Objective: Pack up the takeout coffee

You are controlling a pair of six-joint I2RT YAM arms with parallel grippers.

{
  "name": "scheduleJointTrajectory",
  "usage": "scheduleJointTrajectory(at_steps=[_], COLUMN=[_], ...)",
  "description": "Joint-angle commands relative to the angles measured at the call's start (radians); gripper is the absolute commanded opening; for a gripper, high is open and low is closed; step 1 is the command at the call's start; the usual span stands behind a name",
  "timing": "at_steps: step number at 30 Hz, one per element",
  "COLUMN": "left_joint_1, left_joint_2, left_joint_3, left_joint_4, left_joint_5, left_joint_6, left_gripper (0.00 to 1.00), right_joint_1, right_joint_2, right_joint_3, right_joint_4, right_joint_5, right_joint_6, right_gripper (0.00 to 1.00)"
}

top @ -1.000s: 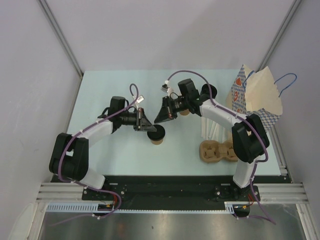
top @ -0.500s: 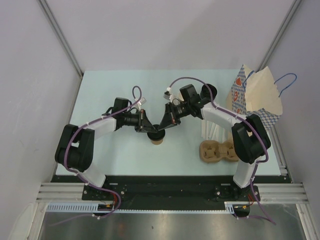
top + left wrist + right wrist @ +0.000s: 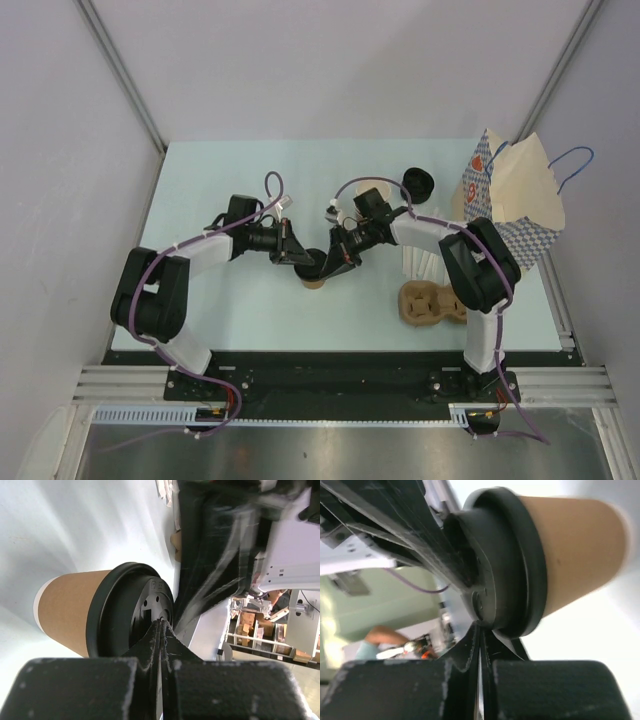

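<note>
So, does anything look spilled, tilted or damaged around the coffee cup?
Nothing stands out. The tan paper cup with a round black plastic lid stands upright on the pale table, lid seated, no spill visible. The left gripper and the right gripper are shut, tips against the lid.

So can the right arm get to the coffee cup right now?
Probably yes. The right pincer is right at the black lid of the coffee cup, with nothing between them. But it is shut, and the left pincer sits at the same lid, so the top looks crowded.
</note>
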Motion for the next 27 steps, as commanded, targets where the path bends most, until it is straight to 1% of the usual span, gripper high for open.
scheduleJointTrajectory(at_steps=[1, 5, 7, 13, 16, 19, 23, 27], left_joint_1=[0.000, -0.002, -0.002, -0.002, -0.002, -0.002, -0.002, -0.002], left_joint_2=[0.041, 0.039, 0.039, 0.028, 0.024, 0.025, 0.027, 0.030], left_joint_3=[0.017, 0.019, 0.017, 0.012, 0.012, 0.012, 0.009, 0.009], left_joint_4=[-0.069, -0.072, -0.072, -0.070, -0.072, -0.069, -0.070, -0.075], left_joint_5=[-0.112, -0.118, -0.118, -0.123, -0.127, -0.126, -0.127, -0.130], left_joint_6=[0.079, 0.081, 0.082, 0.084, 0.086, 0.086, 0.086, 0.093], left_gripper=[0.00, 0.00, 0.00, 0.00, 0.00, 0.00, 0.00, 0.00], right_joint_1=[-0.019, -0.028, -0.025, -0.011, -0.016, -0.027, -0.021, 0.004], right_joint_2=[0.107, 0.035, -0.026, -0.186, -0.221, -0.218, -0.171, -0.113], right_joint_3=[-0.036, -0.035, -0.032, -0.032, -0.030, -0.032, -0.030, -0.035], right_joint_4=[-0.080, -0.059, -0.038, 0.028, 0.041, 0.058, 0.042, 0.002], right_joint_5=[0.189, 0.179, 0.122, 0.065, 0.067, 0.074, 0.106, 0.217], right_joint_6=[-0.099, -0.102, -0.082, -0.016, 0.004, 0.011, -0.025, -0.090], right_gripper=[0.00, 0.00, 0.00, 0.00, 0.00, 0.00, 0.00, 0.00])
